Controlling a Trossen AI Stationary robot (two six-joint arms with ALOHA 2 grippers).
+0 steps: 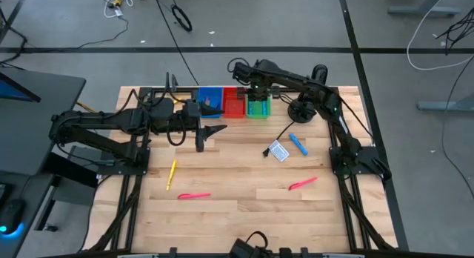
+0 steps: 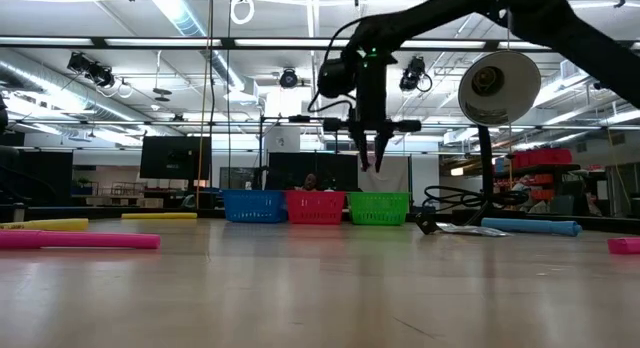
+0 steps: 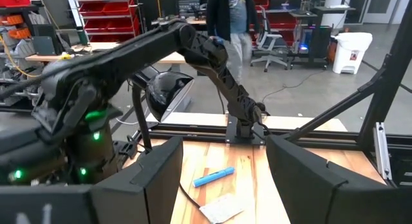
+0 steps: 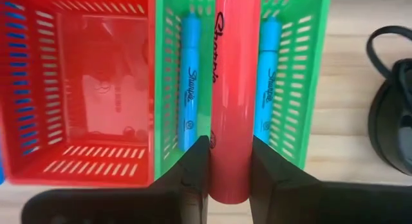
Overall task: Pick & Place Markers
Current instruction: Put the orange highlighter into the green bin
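Observation:
My right gripper (image 4: 230,153) points down over the green bin (image 4: 315,69) and is shut on a pink marker (image 4: 235,69). Two blue markers (image 4: 188,82) lie on that bin's floor. On the table lie two yellow markers (image 1: 172,174), two pink ones (image 1: 194,196) (image 1: 302,184) and a blue one (image 1: 298,144). At the table's left, my left gripper (image 1: 211,132) hovers level and open, with nothing between its fingers. My right gripper pinches the pink marker's barrel (image 4: 230,130) between its two fingers, close to one end, which sticks out just past them. The fingers come from above and lie across the marker. The marker runs along the green bin's length, lifted clear above it.
The blue bin (image 1: 210,102) and the red bin (image 1: 234,104) stand in a row with the green bin (image 1: 258,108) at the far edge. A white-and-blue card (image 1: 278,151) with a cable lies beside the blue marker. A round black lamp head (image 1: 300,110) stands right of the bins.

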